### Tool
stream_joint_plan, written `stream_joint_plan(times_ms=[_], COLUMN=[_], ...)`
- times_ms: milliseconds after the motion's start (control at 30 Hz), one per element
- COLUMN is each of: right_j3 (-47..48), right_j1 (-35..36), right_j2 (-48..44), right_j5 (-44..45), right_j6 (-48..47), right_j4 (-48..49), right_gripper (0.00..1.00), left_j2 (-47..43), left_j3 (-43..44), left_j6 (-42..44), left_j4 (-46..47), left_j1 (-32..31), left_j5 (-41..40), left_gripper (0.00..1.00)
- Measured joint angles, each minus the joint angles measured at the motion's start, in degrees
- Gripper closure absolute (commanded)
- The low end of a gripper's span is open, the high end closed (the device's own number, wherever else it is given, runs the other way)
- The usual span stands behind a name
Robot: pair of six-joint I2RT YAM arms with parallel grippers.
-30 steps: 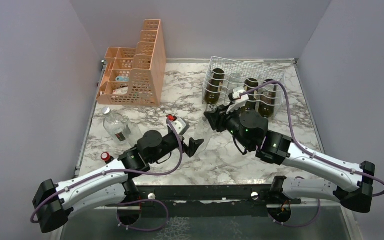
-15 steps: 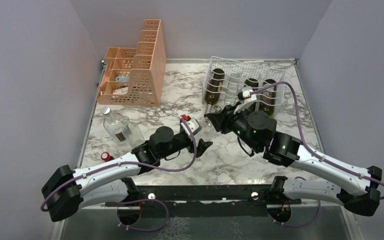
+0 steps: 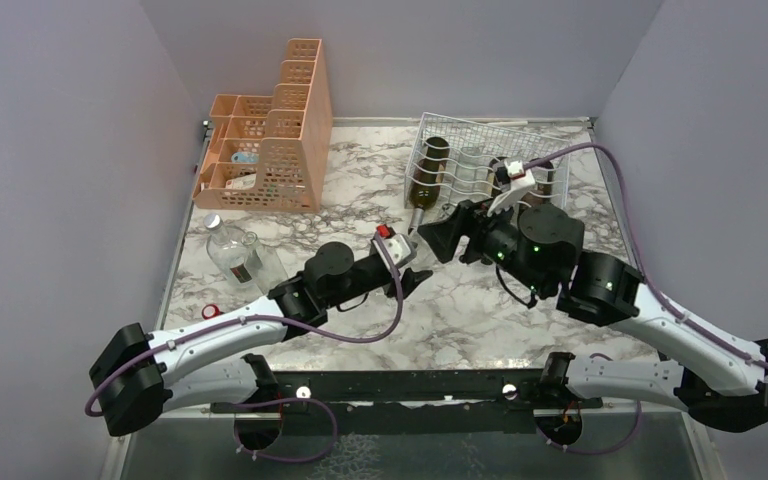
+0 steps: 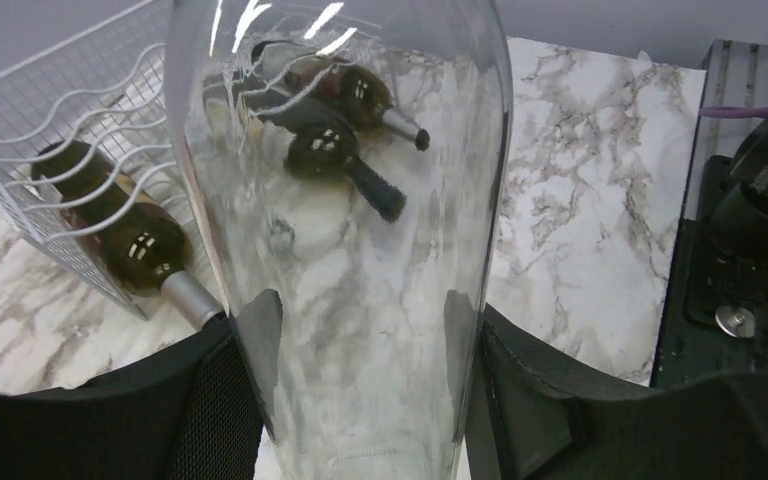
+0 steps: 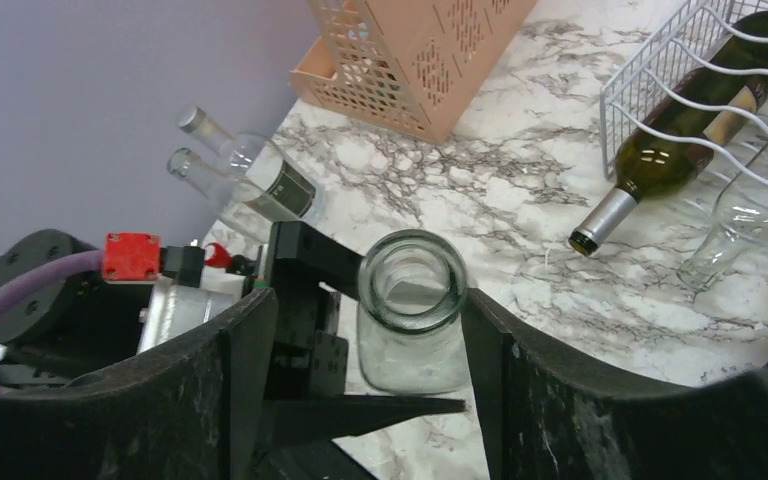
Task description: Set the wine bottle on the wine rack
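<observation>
A clear glass wine bottle (image 4: 360,250) is held up between the two arms over the middle of the table (image 3: 422,250). My left gripper (image 4: 360,410) is shut on its wide body, one black finger pressed to each side. My right gripper (image 5: 368,330) stands open around the bottle's neck and open mouth (image 5: 412,275), with a gap on the left side. The white wire wine rack (image 3: 480,128) stands at the back right, just beyond the grippers. It holds dark green bottles (image 3: 428,175), seen also in the left wrist view (image 4: 130,230).
A peach perforated organizer (image 3: 270,140) stands at the back left. Two clear bottles (image 3: 232,252) stand near the left edge, and a small red cap (image 3: 210,312) sits nearer the front. Another clear bottle (image 5: 750,215) lies in the rack beside a green one (image 5: 680,150).
My left arm reached right to the bottle and its jaws closed on the body. My right gripper, shut on the neck before, has opened, and that arm has shifted right.
</observation>
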Motion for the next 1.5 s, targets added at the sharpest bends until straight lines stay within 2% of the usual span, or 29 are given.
stream_joint_plan(times_ms=[167, 400, 767, 933, 1200, 1500], right_j3=[7.1, 8.6, 10.0, 10.7, 8.8, 5.1], right_j1=[0.0, 0.1, 0.1, 0.1, 0.1, 0.1], right_j2=[-0.9, -5.2, -3.7, -0.3, 2.8, 5.9], right_j5=[-0.9, -0.9, -4.3, -6.3, -9.0, -11.7], right_j6=[2.3, 4.2, 1.9, -0.2, -2.5, -2.3], right_j4=[-9.2, -18.4, -27.0, -29.5, -29.9, -28.4], right_gripper=[0.26, 0.26, 0.26, 0.26, 0.25, 0.25], left_j2=[1.8, 2.5, 3.0, 4.0, 4.0, 2.6], left_j3=[3.0, 3.6, 3.6, 3.6, 3.6, 1.8], left_j6=[7.0, 18.3, 48.7, 59.1, 67.8, 72.1], left_j4=[-0.1, -1.0, -2.1, -3.3, -4.2, -5.3], left_j1=[0.0, 0.2, 0.3, 0.3, 0.3, 0.3], left_j5=[-0.4, -0.4, 6.3, 6.9, 6.2, 6.0], left_gripper=[1.0, 1.0, 1.0, 1.0, 1.0, 1.0])
